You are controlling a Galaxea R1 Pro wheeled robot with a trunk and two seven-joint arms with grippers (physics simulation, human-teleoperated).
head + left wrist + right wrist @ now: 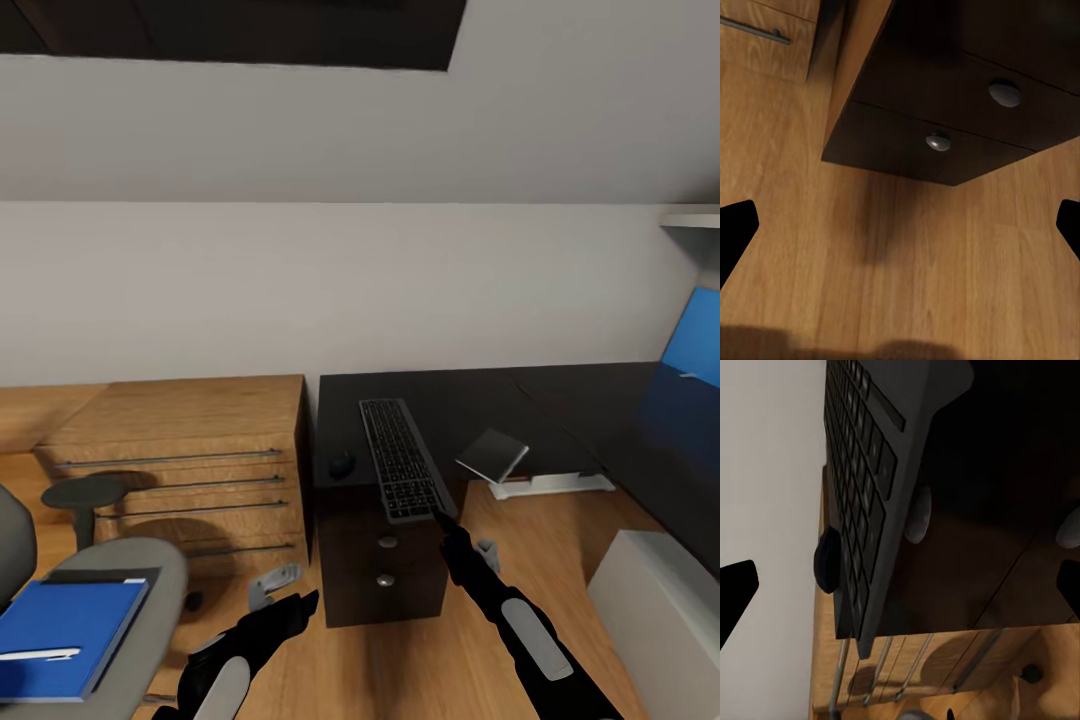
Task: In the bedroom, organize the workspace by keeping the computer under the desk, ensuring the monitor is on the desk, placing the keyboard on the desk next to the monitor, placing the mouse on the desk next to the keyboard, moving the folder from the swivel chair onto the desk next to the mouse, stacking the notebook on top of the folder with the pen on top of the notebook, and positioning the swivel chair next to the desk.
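Note:
The keyboard [400, 470] lies lengthwise on the black desk [560, 400], its near end jutting past the front edge above the drawer pedestal [385, 575]. Left of it rests the mouse [342, 464]. My right gripper [440, 520] hovers open at the keyboard's near right corner; its wrist view looks along the keyboard [866, 495] to the mouse [827, 559]. My left gripper [290, 605] hangs open low over the floor before the pedestal [945, 97]. The folder [65, 635] with the pen [40, 655] on it lies on the swivel chair [150, 570]. A grey notebook [493, 455] sits tilted at the desk's inner edge. The computer [655, 610] stands lower right. The monitor is partly in view.
A light wooden dresser [200, 450] with bar handles adjoins the desk's left side. The swivel chair's armrest is in front of it. The monitor's blue screen is at the far right. Wood floor [480, 660] stretches between the chair and the computer.

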